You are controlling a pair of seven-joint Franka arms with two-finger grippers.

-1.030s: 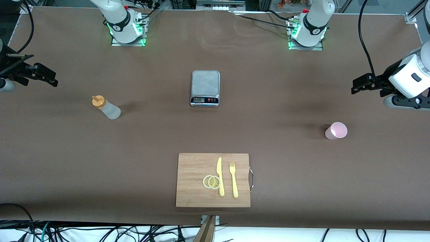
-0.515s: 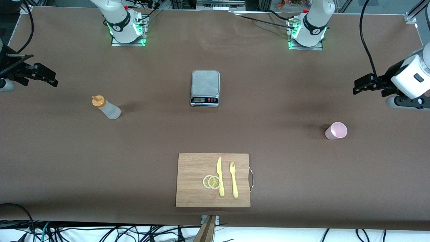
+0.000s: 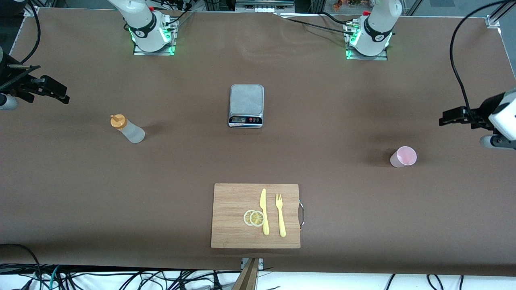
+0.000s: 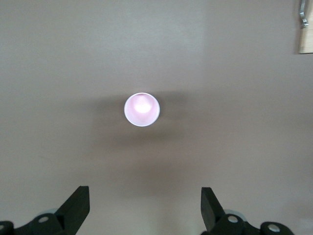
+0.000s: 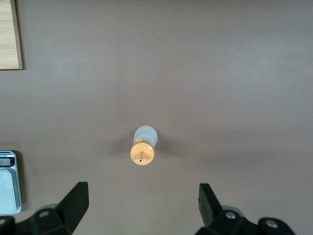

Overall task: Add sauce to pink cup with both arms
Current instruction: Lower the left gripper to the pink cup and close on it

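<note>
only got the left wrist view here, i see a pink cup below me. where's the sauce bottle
Observer: The sauce bottle stands upright toward the right arm's end of the table, beside the scale.
Operator: anything holding it
Observer: No. The right pincer hangs open above it, not touching.
Operator: and what's that wooden corner i see
Observer: A cutting board with a knife, a fork and lemon slices, nearer to the front camera than the pink cup.
</note>
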